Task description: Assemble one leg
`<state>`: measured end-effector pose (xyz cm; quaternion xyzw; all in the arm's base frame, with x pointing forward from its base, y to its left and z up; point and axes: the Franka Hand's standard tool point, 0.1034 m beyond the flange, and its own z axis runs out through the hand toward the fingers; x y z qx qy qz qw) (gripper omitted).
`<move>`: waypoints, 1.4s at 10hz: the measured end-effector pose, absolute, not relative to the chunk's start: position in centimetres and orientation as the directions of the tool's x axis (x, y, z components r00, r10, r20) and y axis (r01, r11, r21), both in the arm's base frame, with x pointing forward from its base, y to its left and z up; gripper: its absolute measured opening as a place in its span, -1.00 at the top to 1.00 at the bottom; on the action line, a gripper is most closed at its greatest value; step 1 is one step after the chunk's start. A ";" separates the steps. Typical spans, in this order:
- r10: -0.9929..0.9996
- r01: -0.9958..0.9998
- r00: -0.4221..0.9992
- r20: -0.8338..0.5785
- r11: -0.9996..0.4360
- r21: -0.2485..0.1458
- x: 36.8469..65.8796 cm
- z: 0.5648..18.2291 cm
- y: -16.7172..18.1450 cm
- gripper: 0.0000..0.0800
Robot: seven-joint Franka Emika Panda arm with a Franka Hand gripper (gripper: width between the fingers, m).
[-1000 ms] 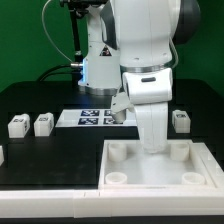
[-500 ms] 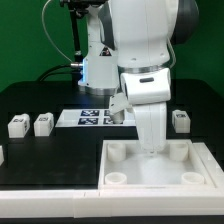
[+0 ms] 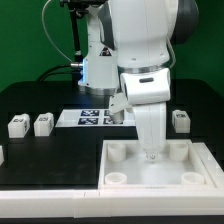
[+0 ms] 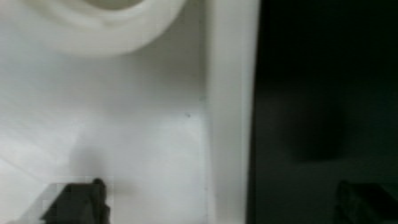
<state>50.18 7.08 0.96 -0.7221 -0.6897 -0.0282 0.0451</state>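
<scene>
The leg (image 3: 180,121) stands untouched on the black table (image 3: 60,150) just beyond the white tray (image 3: 150,172), at the exterior view's right, while the gripper (image 3: 150,154), jaws spread and empty, hangs over the tray's far wall, so closing here could seize the tray instead.

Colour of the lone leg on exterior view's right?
The leg is white with a black-and-white marker tag; exterior view shows it best.

No legible txt/nos.; only b&w tag patterns on marker board (image 3: 92,118) & leg (image 3: 42,124)
</scene>
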 end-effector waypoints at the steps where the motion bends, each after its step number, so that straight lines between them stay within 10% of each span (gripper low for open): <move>1: 0.994 0.999 0.047 0.103 -0.045 -0.026 50.2 1.0 7.1 -0.62; 4: 0.994 0.999 0.049 0.103 -0.046 -0.026 50.2 1.0 7.1 -0.62; 8: 0.956 0.959 0.284 0.073 -0.285 -0.003 47.3 6.2 10.2 -0.62; 14: 0.500 0.504 0.863 0.071 -0.862 -0.060 45.3 7.1 14.6 -0.62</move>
